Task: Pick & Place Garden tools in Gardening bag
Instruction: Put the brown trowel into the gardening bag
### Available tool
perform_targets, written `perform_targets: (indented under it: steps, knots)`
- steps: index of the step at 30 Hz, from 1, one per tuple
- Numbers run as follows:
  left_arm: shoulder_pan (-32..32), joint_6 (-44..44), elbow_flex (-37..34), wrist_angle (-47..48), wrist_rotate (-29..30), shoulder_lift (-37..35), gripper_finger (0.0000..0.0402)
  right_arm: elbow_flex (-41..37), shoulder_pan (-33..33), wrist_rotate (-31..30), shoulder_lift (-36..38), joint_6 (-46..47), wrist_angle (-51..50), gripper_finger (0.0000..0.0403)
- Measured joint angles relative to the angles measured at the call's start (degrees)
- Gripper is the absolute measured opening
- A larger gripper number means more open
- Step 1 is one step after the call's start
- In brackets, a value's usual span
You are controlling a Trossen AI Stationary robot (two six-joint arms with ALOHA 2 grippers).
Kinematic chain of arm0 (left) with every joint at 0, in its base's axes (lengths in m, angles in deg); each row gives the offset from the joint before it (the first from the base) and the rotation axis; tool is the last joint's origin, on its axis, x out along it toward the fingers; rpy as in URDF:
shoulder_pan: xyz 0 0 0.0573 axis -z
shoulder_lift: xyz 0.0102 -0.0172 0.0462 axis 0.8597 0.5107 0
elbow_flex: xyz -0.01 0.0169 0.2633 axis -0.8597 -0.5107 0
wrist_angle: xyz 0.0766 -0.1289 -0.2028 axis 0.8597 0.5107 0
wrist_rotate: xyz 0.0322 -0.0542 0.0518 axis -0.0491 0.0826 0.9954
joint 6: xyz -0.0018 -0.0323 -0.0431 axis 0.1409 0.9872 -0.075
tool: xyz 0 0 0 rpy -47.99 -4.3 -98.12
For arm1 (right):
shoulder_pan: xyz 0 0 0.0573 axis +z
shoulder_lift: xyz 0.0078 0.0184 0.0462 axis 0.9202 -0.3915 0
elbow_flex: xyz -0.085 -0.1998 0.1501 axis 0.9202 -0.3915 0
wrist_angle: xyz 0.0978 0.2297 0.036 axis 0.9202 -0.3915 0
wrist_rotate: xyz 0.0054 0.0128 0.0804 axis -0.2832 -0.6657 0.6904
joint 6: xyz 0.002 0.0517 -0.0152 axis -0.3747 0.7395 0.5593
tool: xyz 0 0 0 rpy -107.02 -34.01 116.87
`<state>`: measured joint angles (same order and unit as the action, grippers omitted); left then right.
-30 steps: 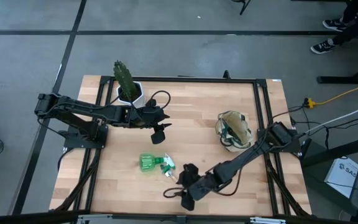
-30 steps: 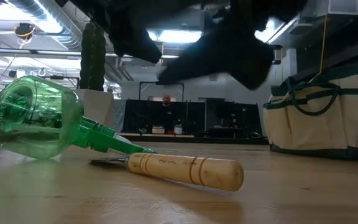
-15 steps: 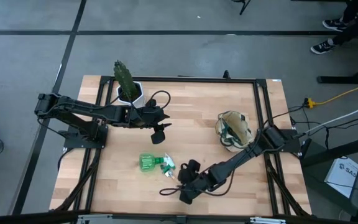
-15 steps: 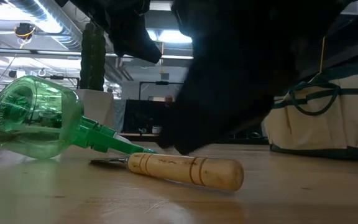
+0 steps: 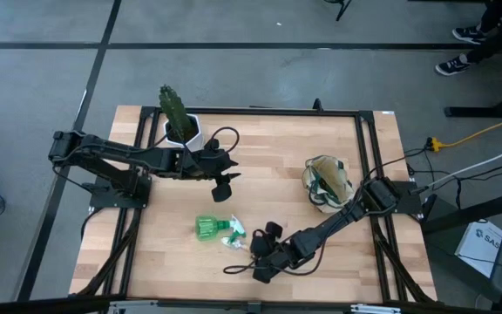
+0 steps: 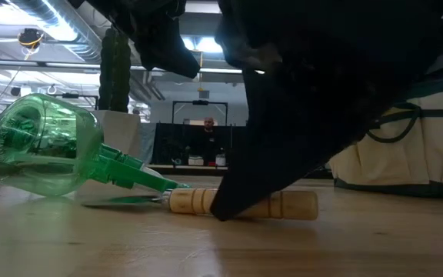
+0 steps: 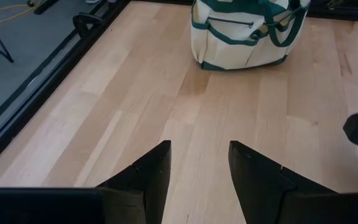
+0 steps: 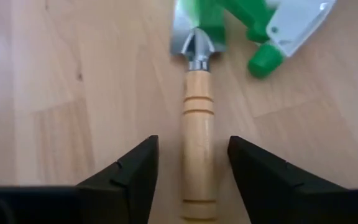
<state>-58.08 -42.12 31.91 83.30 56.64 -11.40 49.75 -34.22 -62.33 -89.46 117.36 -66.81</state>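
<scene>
Two tools at least lie outside the small cream fabric gardening bag with dark green trim [image 5: 326, 182], so the task is early; whether anything sits inside it cannot be told. High view: green translucent spray bottle [image 5: 213, 228] lies well away from the bag toward the table's middle, right gripper [image 5: 260, 254] low just beside it, left gripper [image 5: 225, 181] waiting farther from the bag near the cactus in a white pot [image 5: 179, 122]. Low view: wooden-handled metal trowel [image 6: 241, 204] rests flat on the light wooden table [image 6: 206, 246], blade touching the bottle's nozzle, dark gripper mass covering mid-handle. Left wrist view: fingers spread, nothing between, bag upright ahead. Right wrist view alone shows the fingers spread astride the trowel handle, not yet pinching; grasp, carry, drop remain.
</scene>
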Motion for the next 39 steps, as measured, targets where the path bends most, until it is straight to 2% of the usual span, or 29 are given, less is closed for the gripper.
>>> perform_targets:
  steps: [13,19,23,27,30,34,39]
  knots:
    - [0.0,0.0,0.0,-0.04,0.0,0.0,0.0157,-0.1,-0.15,-0.2,-0.02,-2.65,-2.85,0.0112]
    - [-0.01,0.0,0.0,-0.02,0.0,0.0,0.0157,-0.23,-0.34,0.62,-0.01,-1.48,-2.24,0.0101]
    - [0.0,0.0,0.0,-0.02,0.0,0.0,0.0157,-0.28,-1.01,1.24,0.0,5.97,-0.94,0.0098]
    - [-0.01,0.0,0.0,-0.02,-0.01,0.0,0.0157,-0.24,-2.03,4.97,0.07,9.47,-0.36,0.0081]
    - [0.0,0.0,0.0,-0.02,-0.01,0.0,0.0157,-0.2,-2.42,8.06,0.13,8.76,-0.14,0.0066]
    - [-0.01,0.0,0.0,-0.02,-0.02,0.0,0.0157,-0.27,-2.6,12.59,1.41,6.25,-0.74,0.0065]
    - [0.0,0.0,0.0,-0.06,0.0,0.0,0.0157,-0.7,-1.71,18.67,5.51,4.42,-7.05,0.0064]
